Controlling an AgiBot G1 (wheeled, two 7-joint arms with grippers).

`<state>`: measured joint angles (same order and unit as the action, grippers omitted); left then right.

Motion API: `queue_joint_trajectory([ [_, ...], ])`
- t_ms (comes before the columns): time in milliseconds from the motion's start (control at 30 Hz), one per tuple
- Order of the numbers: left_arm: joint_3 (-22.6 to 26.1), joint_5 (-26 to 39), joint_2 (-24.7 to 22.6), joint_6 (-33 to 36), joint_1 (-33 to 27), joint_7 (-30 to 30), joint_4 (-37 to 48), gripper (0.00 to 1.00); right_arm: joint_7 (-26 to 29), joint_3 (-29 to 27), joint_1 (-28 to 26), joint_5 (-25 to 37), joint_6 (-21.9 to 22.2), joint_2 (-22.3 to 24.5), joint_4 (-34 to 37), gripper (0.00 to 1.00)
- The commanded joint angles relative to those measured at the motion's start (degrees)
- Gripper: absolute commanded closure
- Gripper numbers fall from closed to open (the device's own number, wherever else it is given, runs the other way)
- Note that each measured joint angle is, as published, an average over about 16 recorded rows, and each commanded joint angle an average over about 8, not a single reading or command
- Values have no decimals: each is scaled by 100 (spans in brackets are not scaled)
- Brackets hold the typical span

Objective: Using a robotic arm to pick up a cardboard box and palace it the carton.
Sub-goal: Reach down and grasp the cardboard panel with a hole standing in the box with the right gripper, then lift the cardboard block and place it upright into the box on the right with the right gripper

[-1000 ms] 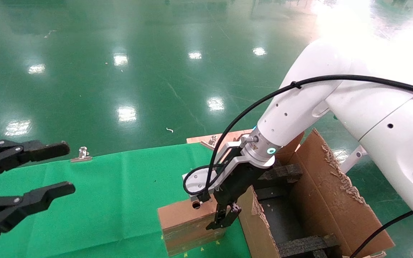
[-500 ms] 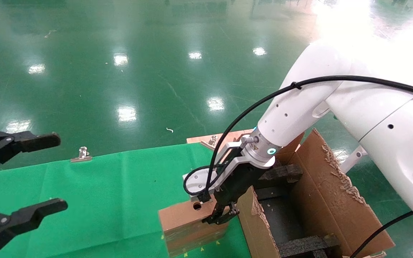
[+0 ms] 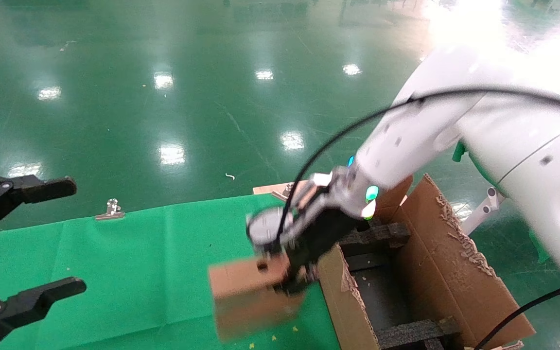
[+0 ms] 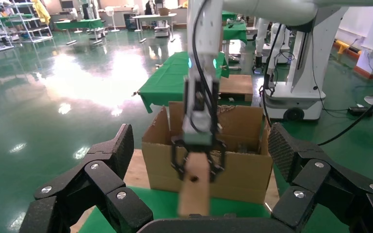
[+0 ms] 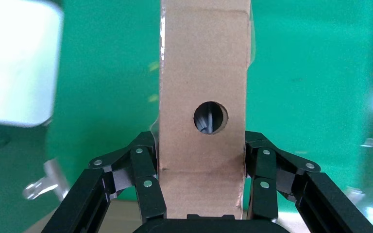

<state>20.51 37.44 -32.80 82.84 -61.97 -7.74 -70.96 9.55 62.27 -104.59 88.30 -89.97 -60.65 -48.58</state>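
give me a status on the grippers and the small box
Right gripper shut on small brown cardboard box, off the green cloth. Left gripper open, parked. Large ragged carton alongside, nothing between.

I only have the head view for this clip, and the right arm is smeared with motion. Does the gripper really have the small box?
Observer: Yes. In the right wrist view the right gripper has its fingers pressed on both sides of the cardboard box.
Reviewer: Which face is it holding near?
Observer: The narrow face with the round hole; the fingers sit just beside that hole.
Reviewer: Is the box off the cloth yet?
Observer: The left wrist view shows it hanging upright from the gripper in front of the carton; its lower end is hidden there, so contact cannot be judged.
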Motion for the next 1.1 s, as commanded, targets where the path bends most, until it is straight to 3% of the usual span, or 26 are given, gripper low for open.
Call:
queue_joint_trajectory([
  [33,0,0,0,0,0,0,0,0,83,-55,-107,-107,13,50,37,100],
  [433,0,0,0,0,0,0,0,0,-41,-96,-1819,-479,-82,244,614,100],
  [700,0,0,0,0,0,0,0,0,-147,276,-2347,-722,-106,469,886,100],
  [900,0,0,0,0,0,0,0,0,85,729,-2597,-779,-129,1104,690,100],
  [1100,0,0,0,0,0,0,0,0,575,1349,-2948,-729,-141,2055,-10,100],
])
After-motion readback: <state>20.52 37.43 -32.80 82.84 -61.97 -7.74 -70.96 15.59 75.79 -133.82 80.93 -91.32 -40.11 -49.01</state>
